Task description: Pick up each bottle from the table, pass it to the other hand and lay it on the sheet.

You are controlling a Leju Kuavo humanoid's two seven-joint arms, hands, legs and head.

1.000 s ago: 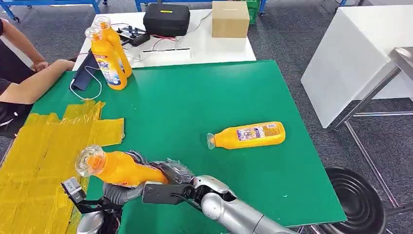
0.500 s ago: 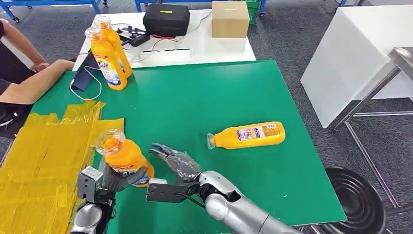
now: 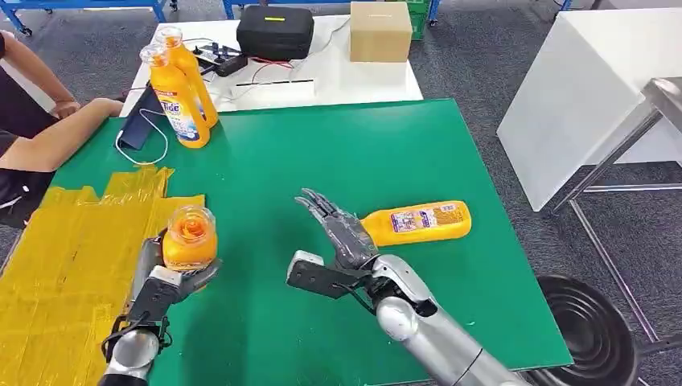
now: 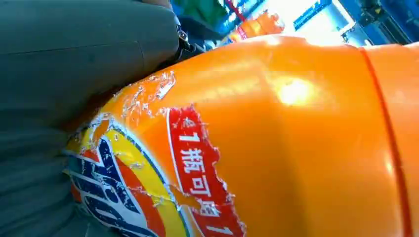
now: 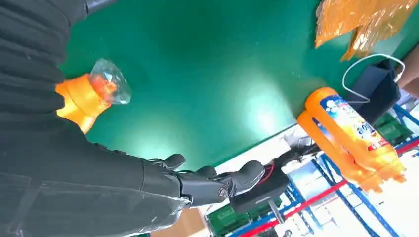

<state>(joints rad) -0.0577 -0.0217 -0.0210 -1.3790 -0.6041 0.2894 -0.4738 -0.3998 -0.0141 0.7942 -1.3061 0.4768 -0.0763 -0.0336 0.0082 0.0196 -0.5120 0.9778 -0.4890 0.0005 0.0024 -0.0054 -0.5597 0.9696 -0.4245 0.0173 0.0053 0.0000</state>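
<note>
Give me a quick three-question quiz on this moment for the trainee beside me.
1. True or false: the right hand is holding a bottle.
2. Which hand grips the held bottle? A) left hand B) right hand C) neither
3. Fill in: the lying bottle rests on the ____ table, not on the yellow sheet.

Key: 1 false; 2 A; 3 green.

the held bottle (image 4: 296, 138) is glossy orange plastic, its printed label scuffed and peeling at the edges. the tabletop (image 3: 338, 161) has a smooth matt green surface. the sheet (image 3: 72, 241) is crinkled, shiny yellow film. the right hand (image 3: 338, 233) looks matt dark grey, its forearm polished silver metal.
</note>
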